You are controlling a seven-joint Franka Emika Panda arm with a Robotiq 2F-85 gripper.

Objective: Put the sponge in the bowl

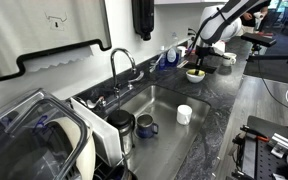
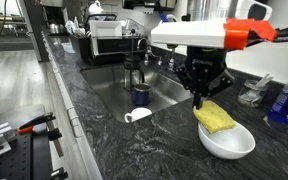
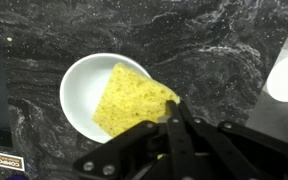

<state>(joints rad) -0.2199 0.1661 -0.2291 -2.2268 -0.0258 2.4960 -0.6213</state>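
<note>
Wrist view is showing the flat, porous yellow rectangular sponge (image 3: 132, 100) lying tilted in the glossy round white bowl (image 3: 74, 95) at centre-left, one corner overhanging the rim (right side). The black metal gripper (image 3: 174, 110) is holding its fingers together at that corner, above the speckled dark stone countertop (image 3: 224, 40).

Open approach over bare countertop (image 2: 114, 150) this side of bowl (image 2: 230, 150). Most of bowl covered by sponge (image 2: 216, 118); hand (image 2: 198, 101) directly above, pinching its corner. Near, toward wall: bottle (image 2: 284, 100). Alongside: sink (image 2: 169, 97) holding cup (image 2: 137, 116), mug (image 2: 141, 96).
</note>
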